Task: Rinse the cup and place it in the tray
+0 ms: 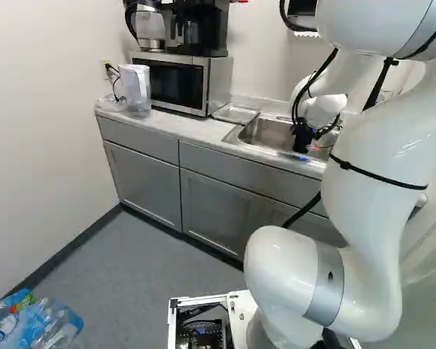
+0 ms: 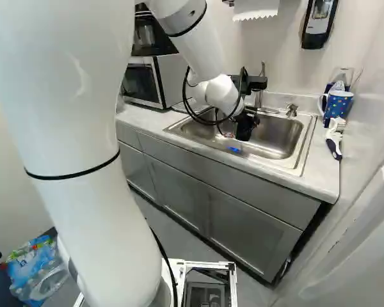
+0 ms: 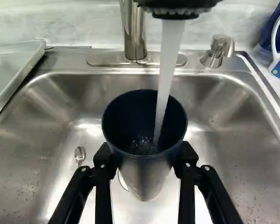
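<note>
the black 2-finger gripper [image 3: 144,161] clasps a round navy cup [image 3: 144,121] over the steel sink [image 3: 32,126]. falling clear water [image 3: 166,74] could weigh it loose.

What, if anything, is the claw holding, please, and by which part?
The claw holds the blue cup by its outer wall, just below the rim, one finger on either side.

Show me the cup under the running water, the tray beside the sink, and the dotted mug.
Cup [image 3: 144,164]: wrist view, its outer wall just below the rim.
Tray [image 3: 9,67]: wrist view, a bare part of its inside.
Dotted mug [image 2: 338,104]: right base view, the side of its body.
</note>
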Robot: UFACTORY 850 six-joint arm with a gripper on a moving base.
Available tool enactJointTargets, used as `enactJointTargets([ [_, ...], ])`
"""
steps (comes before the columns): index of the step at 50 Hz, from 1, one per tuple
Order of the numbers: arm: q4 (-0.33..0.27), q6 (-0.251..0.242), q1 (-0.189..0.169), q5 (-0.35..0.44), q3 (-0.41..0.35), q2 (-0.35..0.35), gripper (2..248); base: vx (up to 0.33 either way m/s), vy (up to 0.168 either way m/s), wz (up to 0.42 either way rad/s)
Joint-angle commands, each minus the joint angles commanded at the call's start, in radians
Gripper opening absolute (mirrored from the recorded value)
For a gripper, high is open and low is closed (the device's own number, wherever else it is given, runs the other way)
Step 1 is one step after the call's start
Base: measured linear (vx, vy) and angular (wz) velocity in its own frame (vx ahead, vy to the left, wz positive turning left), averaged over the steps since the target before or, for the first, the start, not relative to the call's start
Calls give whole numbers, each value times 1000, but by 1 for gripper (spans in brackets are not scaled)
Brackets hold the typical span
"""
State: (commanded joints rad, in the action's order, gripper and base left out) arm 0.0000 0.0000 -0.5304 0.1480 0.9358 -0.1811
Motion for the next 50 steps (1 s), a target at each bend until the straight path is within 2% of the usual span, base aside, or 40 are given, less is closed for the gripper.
enactJointTargets([
  [50,0,0,0,0,0,0,126,0,0,0],
])
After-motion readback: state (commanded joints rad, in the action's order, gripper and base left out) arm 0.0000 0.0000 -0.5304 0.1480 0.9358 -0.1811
